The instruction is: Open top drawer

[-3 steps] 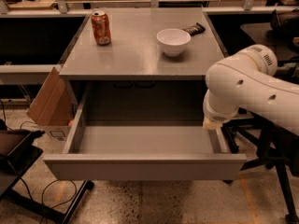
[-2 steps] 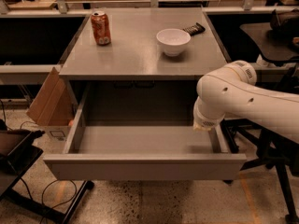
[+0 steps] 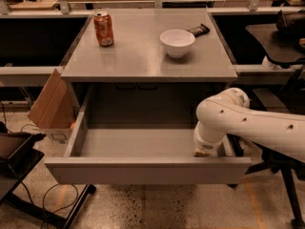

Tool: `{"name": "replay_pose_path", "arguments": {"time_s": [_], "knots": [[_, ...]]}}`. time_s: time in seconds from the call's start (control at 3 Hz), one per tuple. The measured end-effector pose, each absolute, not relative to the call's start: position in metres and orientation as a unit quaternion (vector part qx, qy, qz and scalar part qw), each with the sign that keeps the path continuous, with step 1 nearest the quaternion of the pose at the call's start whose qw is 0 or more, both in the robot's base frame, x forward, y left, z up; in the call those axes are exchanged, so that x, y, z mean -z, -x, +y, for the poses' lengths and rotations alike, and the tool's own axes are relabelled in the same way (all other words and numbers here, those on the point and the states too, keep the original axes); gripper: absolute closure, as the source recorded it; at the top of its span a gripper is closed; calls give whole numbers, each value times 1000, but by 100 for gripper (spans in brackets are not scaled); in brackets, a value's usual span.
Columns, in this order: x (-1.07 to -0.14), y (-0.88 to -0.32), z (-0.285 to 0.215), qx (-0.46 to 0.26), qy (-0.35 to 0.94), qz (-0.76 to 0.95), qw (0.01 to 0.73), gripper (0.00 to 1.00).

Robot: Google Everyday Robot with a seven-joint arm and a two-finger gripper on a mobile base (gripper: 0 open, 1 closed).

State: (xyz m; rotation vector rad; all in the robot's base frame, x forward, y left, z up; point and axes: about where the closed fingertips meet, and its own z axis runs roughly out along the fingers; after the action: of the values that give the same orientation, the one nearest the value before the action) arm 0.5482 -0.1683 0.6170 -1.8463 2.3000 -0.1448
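Hand (image 3: 206, 150) of the white arm (image 3: 252, 125) hung low inside the top drawer (image 3: 143, 171), at its right front corner just behind the front panel; whether it was apart or together could not be told. The top drawer stood pulled far out beneath the desk (image 3: 138, 58), which carried an orange soda can (image 3: 103, 28), a white bowl (image 3: 177, 42) and a dark snack bar (image 3: 198, 30).

The gripper (image 3: 205, 150) has dropped lower into the top drawer (image 3: 143, 171), front right.
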Motion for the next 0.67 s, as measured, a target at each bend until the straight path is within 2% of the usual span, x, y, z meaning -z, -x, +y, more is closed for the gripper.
{"name": "replay_pose_path", "arguments": {"time_s": [0.33, 0.67], "knots": [[-614, -511, -165, 31, 607, 791, 69, 100], [-614, -511, -165, 31, 607, 791, 69, 100]]}}
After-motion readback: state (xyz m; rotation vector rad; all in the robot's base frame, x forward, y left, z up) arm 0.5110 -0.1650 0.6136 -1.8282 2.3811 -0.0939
